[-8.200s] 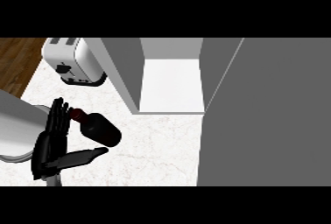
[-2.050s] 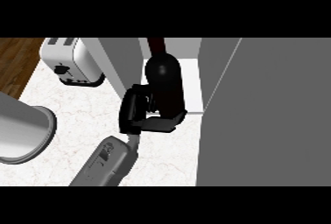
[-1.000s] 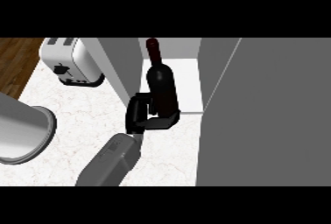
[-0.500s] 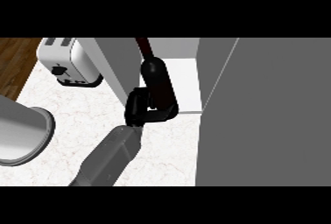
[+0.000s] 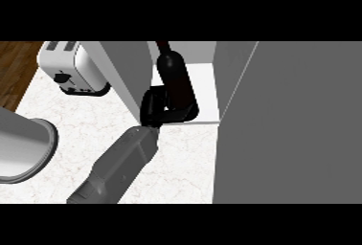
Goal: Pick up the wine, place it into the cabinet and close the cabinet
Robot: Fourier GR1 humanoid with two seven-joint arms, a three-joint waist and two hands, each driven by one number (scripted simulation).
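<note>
Wine bottle (image 5: pixel 175 76), dark and almost black, is in the left hand (image 5: pixel 157 107) a little above the centre of the frame. The black fingers and the thumb are curled round the lower part of the bottle's body, so the hand is closed around it and hides part of it. The bottle stands nearly upright, and its thin neck points to the top edge of the frame. Its base is just over the front edge of the white floor of the cabinet (image 5: pixel 203 88). Whether the base touches this floor, I cannot tell. From the hand, the grey forearm (image 5: pixel 120 162) runs down and to the left until the lower edge of the frame, above the white marbled counter (image 5: pixel 185 162). The cabinet is open: its grey side wall stands just to the left of the hand, and its large grey door (image 5: pixel 297 124) fills the right part of the frame. Further out, in the upper left, a white toaster (image 5: pixel 71 72) stands on the counter, well apart from the hand. At the left edge a big grey round vessel (image 5: pixel 21 148) shows only in part. Brown wooden floor (image 5: pixel 14 67) shows in the upper left corner.
</note>
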